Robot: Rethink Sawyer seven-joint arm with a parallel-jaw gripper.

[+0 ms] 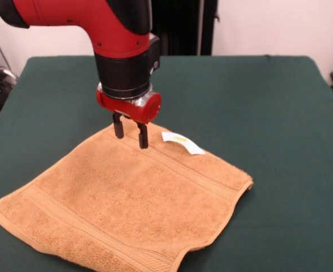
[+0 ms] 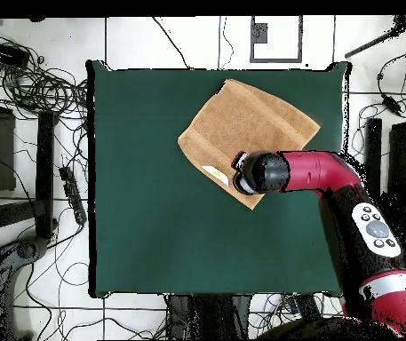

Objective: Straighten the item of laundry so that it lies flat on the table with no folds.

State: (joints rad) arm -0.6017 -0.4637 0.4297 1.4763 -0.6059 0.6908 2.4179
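The orange-tan terry towel (image 1: 127, 198) lies spread in the lower left and centre of the front view, turned like a diamond on the dark green table (image 1: 280, 113). It looks mostly flat, with woven bands running near two opposite edges. Its right corner curls up a little, and the edge running from that corner down to the bottom of the frame lifts slightly off the cloth. A small white tag (image 1: 182, 143) sticks out from the upper right edge, lying on the towel just right of the gripper.

In the overhead view the towel (image 2: 242, 129) sits in the upper right part of the table (image 2: 153, 222), near the top edge, and the tag (image 2: 215, 174) shows as a pale sliver at the towel's lower left edge.

The gripper (image 1: 130, 133) stands at the towel's upper corner in the front view, its two dark fingers (image 1: 142, 136) pointing down, parted with a clear gap between them, nothing held. The tips reach the towel's surface or sit just above it; I cannot tell which. The red and black arm (image 1: 121, 39) comes down from the upper left of the frame. Overhead, the arm (image 2: 348, 204) reaches from the lower right, its wrist covering the towel's lower corner.

Cables (image 2: 37, 80) lie on the floor at the left of the overhead view.
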